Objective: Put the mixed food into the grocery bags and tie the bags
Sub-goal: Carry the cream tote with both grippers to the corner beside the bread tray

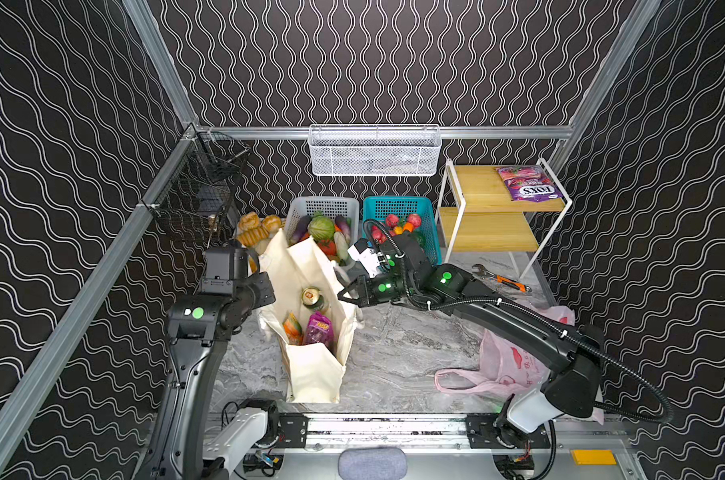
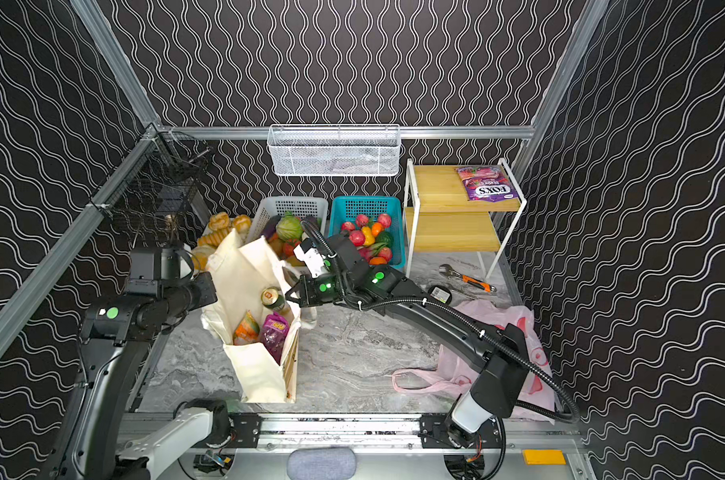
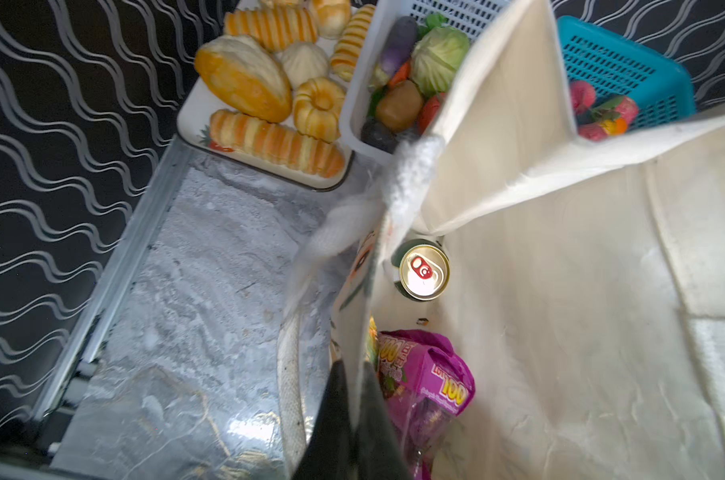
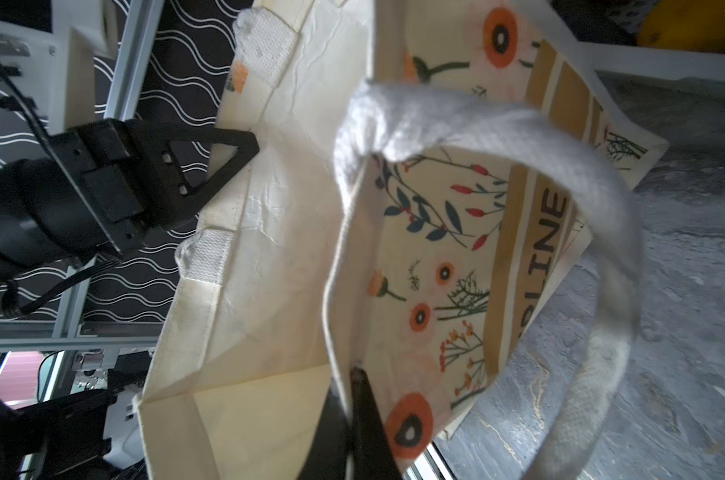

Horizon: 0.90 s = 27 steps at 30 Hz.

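A pink plastic bag point(image 1: 502, 357) lies limp up front; mid-table, the left gripper point(image 3: 354, 386) and right gripper point(image 1: 343, 294) pinch tight on opposite rims of the floral canvas tote point(image 1: 310, 374), spreading it over a green drink can point(image 1: 313, 298), orange candy bag point(image 1: 293, 328) and purple snack pouch point(image 1: 319, 328). The soft cloth likely sags; its stitched hem looks the surest hold. Behind, cabbage point(image 1: 321, 227) sits in a grey basket point(image 1: 323, 203)

Both our claws are closed. In a top view our left arm point(image 1: 186, 374) rises from 7 o'clock with its wrist bent toward 3, and the left claw point(image 3: 354, 372) pinches the tote point(image 1: 310, 374) rim. Our right arm point(image 1: 518, 328) reaches from 4 o'clock toward 10. Its right claw point(image 1: 341, 296) points to 9 and pinches the opposite rim.
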Available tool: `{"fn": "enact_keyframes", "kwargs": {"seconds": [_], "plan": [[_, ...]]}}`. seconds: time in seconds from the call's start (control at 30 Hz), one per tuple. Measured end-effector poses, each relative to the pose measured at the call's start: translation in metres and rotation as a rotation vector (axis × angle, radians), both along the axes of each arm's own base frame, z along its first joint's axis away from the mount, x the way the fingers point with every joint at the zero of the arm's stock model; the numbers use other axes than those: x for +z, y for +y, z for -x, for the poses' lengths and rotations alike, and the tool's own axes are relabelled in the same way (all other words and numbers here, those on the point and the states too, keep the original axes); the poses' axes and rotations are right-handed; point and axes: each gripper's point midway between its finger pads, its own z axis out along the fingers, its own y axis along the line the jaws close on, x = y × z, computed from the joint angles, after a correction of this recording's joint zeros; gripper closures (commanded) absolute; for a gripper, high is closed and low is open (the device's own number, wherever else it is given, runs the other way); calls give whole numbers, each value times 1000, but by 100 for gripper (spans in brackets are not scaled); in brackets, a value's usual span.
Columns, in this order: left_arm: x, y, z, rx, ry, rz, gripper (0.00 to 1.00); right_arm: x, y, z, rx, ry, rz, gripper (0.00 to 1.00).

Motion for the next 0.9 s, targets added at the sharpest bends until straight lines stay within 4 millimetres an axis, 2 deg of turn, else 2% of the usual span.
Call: {"fn": "enact_keyframes", "kwargs": {"seconds": [0.17,0.27,0.4,0.67,0.9], "plan": [[-13,20,-5,51,72,-54,100,-1,33,8,61,3,-25,100],[-16,46,-6,118,84,-49,100,5,59,10,92,-23,-39,100],[-18,87,-3,225,104,-35,100,1,82,8,111,-20,-60,100],[6,122,-12,275,73,-132,100,-2,136,5,157,11,-111,100],[29,172,-21,402,28,-202,100,1,169,-1,157,-6,-168,100]]}}
